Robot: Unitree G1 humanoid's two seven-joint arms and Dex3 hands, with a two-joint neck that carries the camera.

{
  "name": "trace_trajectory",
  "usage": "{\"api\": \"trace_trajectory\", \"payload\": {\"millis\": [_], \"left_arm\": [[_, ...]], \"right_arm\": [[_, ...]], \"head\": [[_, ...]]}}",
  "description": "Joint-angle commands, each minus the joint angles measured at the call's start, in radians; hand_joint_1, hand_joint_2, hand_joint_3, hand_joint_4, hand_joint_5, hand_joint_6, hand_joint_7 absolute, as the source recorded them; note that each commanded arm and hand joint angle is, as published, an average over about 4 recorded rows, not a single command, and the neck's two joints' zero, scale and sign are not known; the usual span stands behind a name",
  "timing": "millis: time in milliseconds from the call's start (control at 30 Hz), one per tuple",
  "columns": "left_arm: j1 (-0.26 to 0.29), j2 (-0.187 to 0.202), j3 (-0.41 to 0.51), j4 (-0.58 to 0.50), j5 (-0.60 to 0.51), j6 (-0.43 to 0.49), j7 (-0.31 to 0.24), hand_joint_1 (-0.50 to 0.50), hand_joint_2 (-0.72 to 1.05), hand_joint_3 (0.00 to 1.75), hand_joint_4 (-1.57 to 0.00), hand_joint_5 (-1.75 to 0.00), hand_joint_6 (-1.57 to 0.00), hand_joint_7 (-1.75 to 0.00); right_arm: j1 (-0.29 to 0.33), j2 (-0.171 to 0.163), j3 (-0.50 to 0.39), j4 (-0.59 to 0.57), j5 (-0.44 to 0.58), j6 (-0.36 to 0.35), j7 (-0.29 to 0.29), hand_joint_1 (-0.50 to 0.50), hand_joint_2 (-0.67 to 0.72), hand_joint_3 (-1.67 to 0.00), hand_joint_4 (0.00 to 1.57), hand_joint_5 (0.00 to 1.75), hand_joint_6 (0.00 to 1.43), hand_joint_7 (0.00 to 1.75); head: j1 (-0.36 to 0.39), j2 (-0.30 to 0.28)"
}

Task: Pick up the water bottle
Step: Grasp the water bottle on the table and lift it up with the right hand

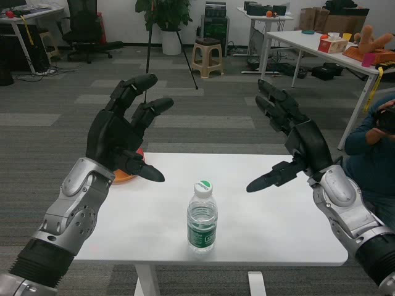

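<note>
Fingers of both hands were spread wide and held nothing, each hand raised above the table with its thumb pointing inward toward the middle. Between them, nearer the front edge, the water bottle stood upright on the white table, clear plastic with a green label around its lower body and a white cap with a green mark on top. It touched neither hand.

To its left, the left hand hovered over the table's far left part, palm turned toward the centre, fingers fanned upward and the thumb jutting down and to the right, well above the bottle's cap level in the view. Behind that hand, an orange plate lay on the table, mostly hidden by the palm.

To the bottle's right, the right hand was held over the table's right side, fingers stretched up and away, the thumb reaching left toward the bottle but well apart from it.

Beyond the table's right edge, a person in a blue top sat. Farther back stood a beige stool, a potted plant and another white table carrying boxes.
</note>
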Motion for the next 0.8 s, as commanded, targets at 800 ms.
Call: {"api": "trace_trajectory", "payload": {"millis": [800], "left_arm": [[0.003,-0.011,0.031,0.019,0.005,0.0,-0.001,-0.5,-0.02,0.0,0.0,-1.03,0.0,-0.98]], "right_arm": [[-0.004,0.122,0.252,0.313,0.003,0.005,0.026,-0.5,0.09,-0.08,0.0,0.0,0.0,0.14]], "head": [[-0.03,-0.04]]}}
